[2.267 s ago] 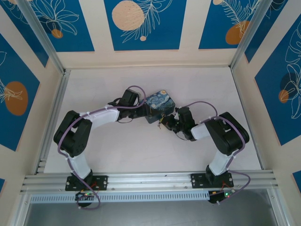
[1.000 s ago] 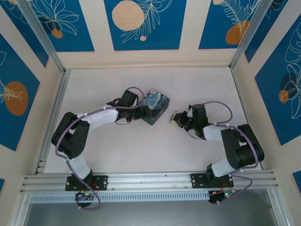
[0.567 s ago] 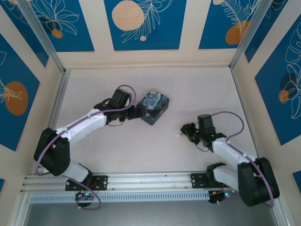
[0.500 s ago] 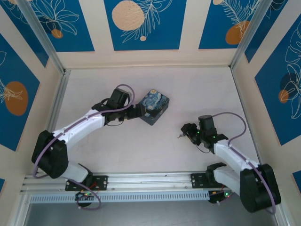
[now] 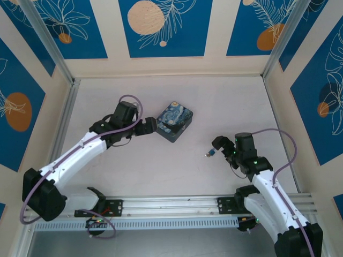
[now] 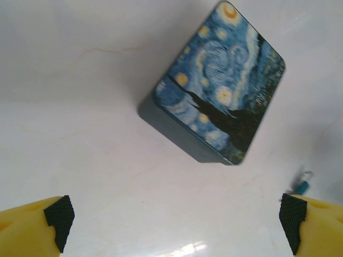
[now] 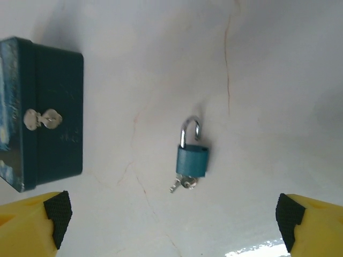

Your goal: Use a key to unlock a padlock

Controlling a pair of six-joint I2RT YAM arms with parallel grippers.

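Note:
The padlock (image 7: 192, 159) is a small teal block with a silver shackle, lying flat on the white table (image 5: 161, 166). Its shackle stands open on one side. The tiny grey key (image 7: 185, 183) sticks out of its bottom. From above, the padlock (image 5: 209, 153) lies just left of my right gripper (image 5: 221, 145), which is open and holds nothing. My right gripper (image 7: 171, 219) hovers short of the lock. My left gripper (image 5: 149, 126) is open, just left of the starry-night box (image 5: 174, 120), not touching it. In the left wrist view the left gripper (image 6: 176, 222) faces the box (image 6: 220, 110).
The dark-blue box (image 7: 48, 112) shows a small silver hasp (image 7: 43, 119) on its side facing the padlock. The padlock (image 6: 302, 184) also shows beyond the box's corner. Patterned walls and aluminium rails (image 5: 171, 204) close in the table.
The right gripper has let go of the padlock with the key in it and drawn back towards its base. The left gripper has released the box and pulled away to the left.

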